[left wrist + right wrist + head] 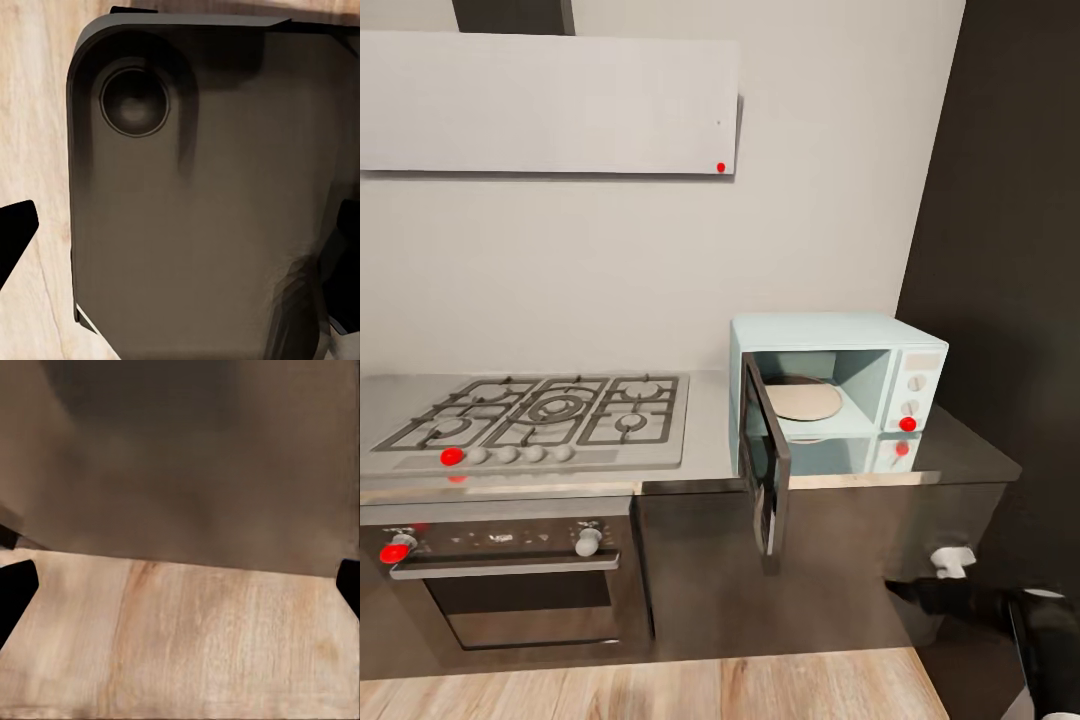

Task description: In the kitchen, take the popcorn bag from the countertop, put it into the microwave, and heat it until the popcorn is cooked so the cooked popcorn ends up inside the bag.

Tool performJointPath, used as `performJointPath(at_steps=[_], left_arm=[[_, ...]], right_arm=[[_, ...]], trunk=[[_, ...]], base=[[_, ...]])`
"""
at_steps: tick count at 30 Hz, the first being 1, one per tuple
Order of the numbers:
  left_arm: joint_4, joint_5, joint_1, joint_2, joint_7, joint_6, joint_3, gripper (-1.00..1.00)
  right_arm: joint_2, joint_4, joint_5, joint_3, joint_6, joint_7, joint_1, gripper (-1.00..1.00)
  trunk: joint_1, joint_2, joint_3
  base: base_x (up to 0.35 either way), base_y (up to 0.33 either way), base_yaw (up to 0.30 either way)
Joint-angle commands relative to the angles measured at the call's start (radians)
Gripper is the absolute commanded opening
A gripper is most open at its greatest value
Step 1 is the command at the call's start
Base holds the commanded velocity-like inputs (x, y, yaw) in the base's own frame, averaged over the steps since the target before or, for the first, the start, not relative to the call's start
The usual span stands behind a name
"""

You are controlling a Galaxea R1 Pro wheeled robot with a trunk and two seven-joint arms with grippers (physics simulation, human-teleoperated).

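Note:
The pale mint-blue microwave [840,385] stands on the grey countertop [705,425] at its right end. Its dark glass door [765,470] is swung wide open toward me, and the round turntable [805,400] inside is bare. The popcorn bag and the popcorn are out of view. My right gripper [905,592] hangs low at the lower right, in front of the dark cabinet fronts; in the right wrist view its fingers [15,592] stand wide apart with nothing between them. In the left wrist view the left gripper [180,240] is open over my own dark base and the floor.
A gas hob [540,410] with red-marked knobs lies left of the microwave, above a built-in dark oven [510,580]. A pale range hood [550,100] hangs on the wall. A dark tall panel [1010,250] borders the counter on the right. Wood floor [660,690] runs below.

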Motion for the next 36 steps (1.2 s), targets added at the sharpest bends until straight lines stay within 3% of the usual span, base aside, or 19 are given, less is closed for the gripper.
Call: performJointPath(at_steps=[1,3,6,8,9,12,14,16,19,21,36], left_arm=[[0.0,0.006,0.0,0.0,-0.004,-0.002,0.002,1.0],[0.0,0.006,0.0,0.0,-0.004,-0.002,0.002,1.0],[0.0,0.007,0.0,0.0,-0.004,-0.002,0.002,1.0],[0.0,0.007,0.0,0.0,-0.004,-0.002,0.002,1.0],[0.0,0.007,0.0,0.0,-0.004,-0.002,0.002,1.0],[0.0,0.007,0.0,0.0,-0.004,-0.002,0.002,1.0],[0.0,0.007,0.0,0.0,-0.002,-0.002,0.002,1.0],[0.0,0.007,0.0,-0.001,0.002,-0.002,0.002,1.0],[0.0,0.007,0.0,-0.001,0.004,-0.002,0.002,1.0],[0.001,0.007,0.0,-0.001,0.005,-0.002,0.002,1.0],[0.0,0.009,0.0,0.0,0.006,-0.001,0.002,1.0]], right_arm=[[0.001,0.025,0.025,-0.025,-0.023,0.002,0.013,1.0],[0.001,0.1,0.073,-0.073,-0.076,-0.024,0.042,1.0],[-0.001,0.274,0.122,-0.125,-0.168,-0.135,0.084,1.0],[-0.001,0.442,0.149,-0.134,-0.262,-0.276,0.106,1.0],[-0.007,0.618,0.168,-0.137,-0.353,-0.42,0.113,1.0],[-0.038,0.945,0.182,-0.131,-0.499,-0.675,0.114,1.0],[-0.043,1.014,0.183,-0.129,-0.535,-0.752,0.108,1.0],[-0.038,1.04,0.181,-0.128,-0.546,-0.788,0.124,1.0],[-0.034,1.048,0.172,-0.133,-0.559,-0.798,0.22,1.0],[-0.033,1.049,0.172,-0.134,-0.579,-0.799,0.248,1.0],[-0.033,1.05,0.175,-0.132,-0.584,-0.805,0.263,1.0]], trunk=[[0.0,-0.001,-0.001],[0.0,-0.001,-0.001],[0.0,-0.001,-0.001],[0.0,-0.001,-0.001],[0.0,-0.001,-0.001],[0.0,-0.001,-0.001],[0.0,-0.001,-0.001],[0.0,-0.001,-0.001],[0.0,-0.001,-0.001],[0.0,-0.001,-0.001],[0.0,-0.001,-0.001]], base=[[0.0,0.0,0.0],[0.0,0.0,0.0],[0.0,0.0,0.0],[0.0,0.0,0.0],[0.0,0.0,0.0],[0.0,0.0,0.0],[0.0,0.0,0.0],[0.0,0.0,0.0],[0.0,0.0,0.0],[0.0,0.0,0.0],[0.0,0.0,0.0]])
